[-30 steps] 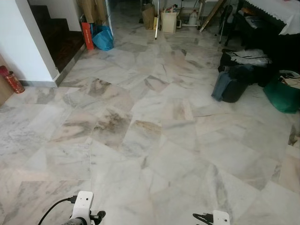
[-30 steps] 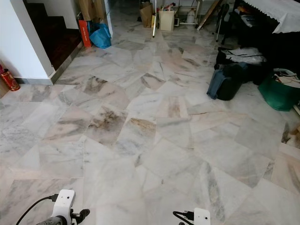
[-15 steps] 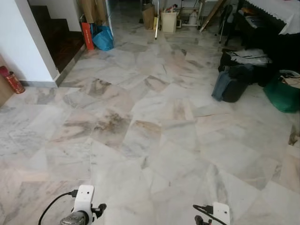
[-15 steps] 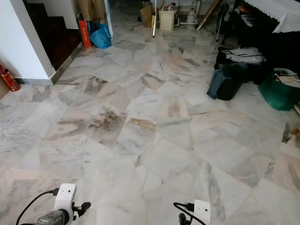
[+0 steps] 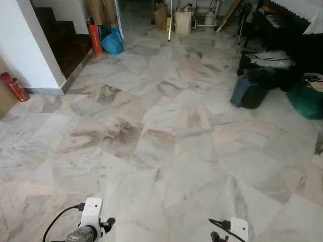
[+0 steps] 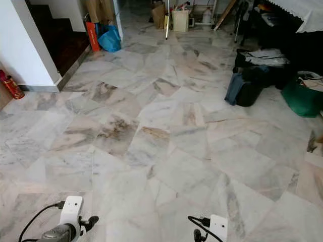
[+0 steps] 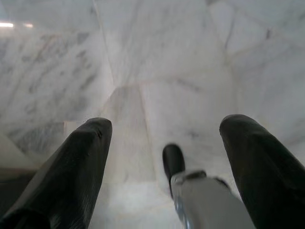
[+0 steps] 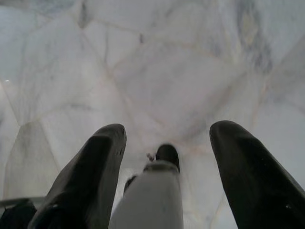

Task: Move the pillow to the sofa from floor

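Pale marble floor (image 5: 161, 151) stretches ahead of me. My left gripper (image 7: 167, 123) hangs low over the tiles, its two black fingers (image 7: 81, 162) spread open with only floor between them. My right gripper (image 8: 169, 129) hangs the same way, open, with its fingers (image 8: 248, 171) wide apart over bare marble. Both white wrist housings, left (image 5: 91, 214) and right (image 5: 237, 228), show at the bottom edge of the eye views. At the right edge lies a dark green soft bundle (image 5: 309, 101); I cannot tell what it is.
A white wall corner (image 5: 30, 45) and dark stairs (image 5: 65, 40) stand at the left, with a red cylinder (image 5: 14, 86) by the wall. A blue bag (image 5: 112, 41) and boxes (image 5: 181, 22) sit at the back. Dark bags (image 5: 251, 88) lie at the right near a cloth-covered table (image 6: 303, 10).
The whole picture has shifted a little, so the camera has moved. Both wrists sit slightly higher at the bottom edge. Nothing on the floor has moved.
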Available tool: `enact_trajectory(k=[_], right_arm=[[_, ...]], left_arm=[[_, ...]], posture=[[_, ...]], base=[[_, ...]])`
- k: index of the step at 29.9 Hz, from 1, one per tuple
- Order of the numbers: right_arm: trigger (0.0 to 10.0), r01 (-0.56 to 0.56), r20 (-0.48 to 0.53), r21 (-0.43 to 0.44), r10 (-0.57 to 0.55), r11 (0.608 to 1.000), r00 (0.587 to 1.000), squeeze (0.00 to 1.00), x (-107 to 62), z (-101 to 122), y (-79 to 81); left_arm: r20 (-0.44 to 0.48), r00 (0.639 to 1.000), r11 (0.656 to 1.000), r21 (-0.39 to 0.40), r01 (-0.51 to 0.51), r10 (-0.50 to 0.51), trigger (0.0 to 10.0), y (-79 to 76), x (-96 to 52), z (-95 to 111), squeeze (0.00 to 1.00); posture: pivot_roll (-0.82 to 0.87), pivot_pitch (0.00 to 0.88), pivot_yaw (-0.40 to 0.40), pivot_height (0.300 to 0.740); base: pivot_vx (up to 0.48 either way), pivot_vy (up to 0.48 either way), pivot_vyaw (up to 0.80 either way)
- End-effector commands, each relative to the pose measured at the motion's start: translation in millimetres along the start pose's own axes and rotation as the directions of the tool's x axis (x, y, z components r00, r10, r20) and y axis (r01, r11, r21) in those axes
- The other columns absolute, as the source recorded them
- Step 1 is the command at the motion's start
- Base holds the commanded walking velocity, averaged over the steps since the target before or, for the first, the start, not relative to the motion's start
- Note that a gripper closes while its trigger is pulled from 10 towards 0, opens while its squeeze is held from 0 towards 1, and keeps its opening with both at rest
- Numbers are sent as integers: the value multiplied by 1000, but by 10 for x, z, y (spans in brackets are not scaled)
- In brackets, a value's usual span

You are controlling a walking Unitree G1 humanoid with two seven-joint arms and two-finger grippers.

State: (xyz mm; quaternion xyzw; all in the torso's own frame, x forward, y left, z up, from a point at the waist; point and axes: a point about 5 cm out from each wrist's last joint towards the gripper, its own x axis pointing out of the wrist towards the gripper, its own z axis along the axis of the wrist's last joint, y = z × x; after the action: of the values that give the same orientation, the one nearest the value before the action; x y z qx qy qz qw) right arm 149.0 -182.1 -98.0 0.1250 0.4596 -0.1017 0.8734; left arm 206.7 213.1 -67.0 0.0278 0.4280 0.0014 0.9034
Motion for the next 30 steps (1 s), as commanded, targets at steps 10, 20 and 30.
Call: enact_trajectory(k=[10,20,30], right_arm=[[10000,2,-50,9,-2,1000,999,0,-57,-231,-1],[10000,-3,-62,-20,2,1000,998,0,-97,-336,-34],[10000,50,-29,-27,-51,998,998,0,-150,-388,-192]], left_arm=[[-69,997,1000,1,-26,26,10000,101,-73,-268,0],[-82,996,999,-5,-35,35,10000,122,-114,-392,0],[-65,998,1000,-14,-6,5,10000,21,-142,-500,0]], posture=[[10,0,39,740],[15,0,31,740],[-17,0,12,740]], base=[[0,0,0],[0,0,0],[0,0,0]])
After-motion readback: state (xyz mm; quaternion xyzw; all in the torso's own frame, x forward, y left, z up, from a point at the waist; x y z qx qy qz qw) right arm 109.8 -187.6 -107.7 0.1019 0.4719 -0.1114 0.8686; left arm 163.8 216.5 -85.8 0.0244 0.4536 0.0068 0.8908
